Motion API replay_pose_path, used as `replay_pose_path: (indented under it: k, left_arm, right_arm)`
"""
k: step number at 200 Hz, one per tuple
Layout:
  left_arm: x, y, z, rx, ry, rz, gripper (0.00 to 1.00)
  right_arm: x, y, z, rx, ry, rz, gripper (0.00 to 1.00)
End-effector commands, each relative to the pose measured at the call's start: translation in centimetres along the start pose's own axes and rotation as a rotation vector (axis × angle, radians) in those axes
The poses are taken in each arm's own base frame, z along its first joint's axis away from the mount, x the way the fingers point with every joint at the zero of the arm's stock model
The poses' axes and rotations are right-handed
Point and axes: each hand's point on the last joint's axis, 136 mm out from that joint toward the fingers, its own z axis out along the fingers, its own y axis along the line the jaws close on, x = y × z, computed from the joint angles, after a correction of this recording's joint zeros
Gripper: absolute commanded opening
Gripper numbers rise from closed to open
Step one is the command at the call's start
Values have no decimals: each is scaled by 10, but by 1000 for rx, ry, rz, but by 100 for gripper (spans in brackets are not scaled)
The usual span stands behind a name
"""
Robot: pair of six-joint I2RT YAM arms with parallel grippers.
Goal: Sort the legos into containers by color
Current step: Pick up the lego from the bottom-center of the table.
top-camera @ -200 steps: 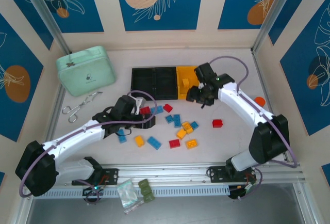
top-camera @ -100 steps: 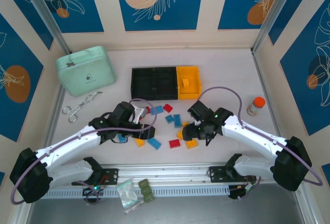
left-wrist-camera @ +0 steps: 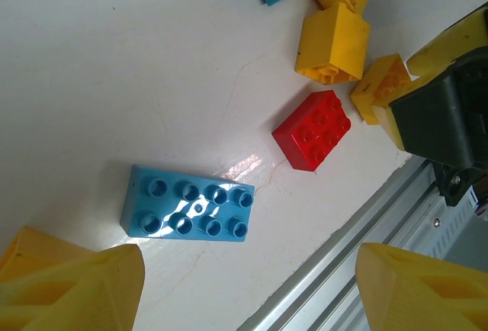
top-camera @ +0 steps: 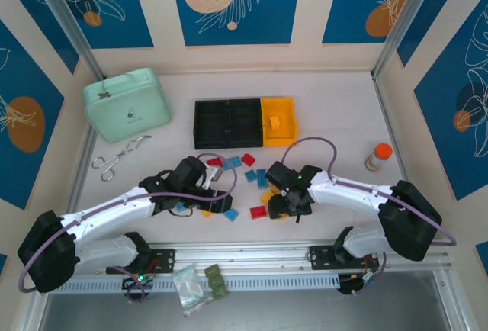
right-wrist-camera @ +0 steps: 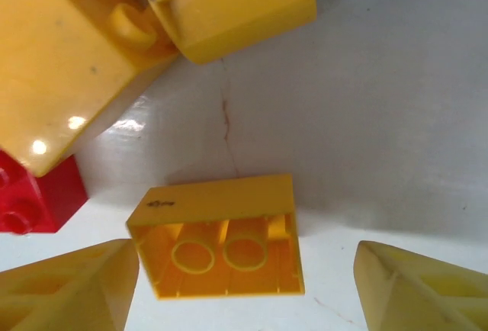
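Now you have both end effectors low over the loose legos at the front of the surface, jaws wide and empty. The right end effector straddles a yellow brick lying hollow side up, and the left end effector lines up on a blue eight-stud brick near a red brick. You look to be at the pick-up step, so close squarely on each, then carry yellow to the yellow-orange bin and blue to a black bin behind the pile.
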Motion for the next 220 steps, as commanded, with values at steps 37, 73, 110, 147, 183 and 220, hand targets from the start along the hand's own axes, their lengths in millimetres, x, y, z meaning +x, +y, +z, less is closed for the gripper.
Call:
replay_pose_path:
  k: [37, 73, 110, 147, 183, 220]
  left_arm:
    - [1, 6, 4, -28, -18, -16, 72]
    - [-1, 5, 5, -23, -33, -19, 72]
    - [-11, 1, 2, -23, -73, -22, 72]
    - [-36, -3, -4, -45, -158, -32, 72]
    - [-64, -11, -12, -66, -234, -28, 73]
    - [-83, -18, -12, -80, -248, -25, 73]
  right_arm:
    - [-7, 4, 3, 39, -8, -11, 64]
    - [-9, 4, -5, 45, -27, -20, 47]
    - [-26, 9, -40, 0, -109, -12, 45]
    - [-72, 5, -78, -80, -201, 52, 45]
    - [-130, 1, -103, -133, -276, 111, 44]
    - [-190, -5, -113, -121, -317, 156, 45]
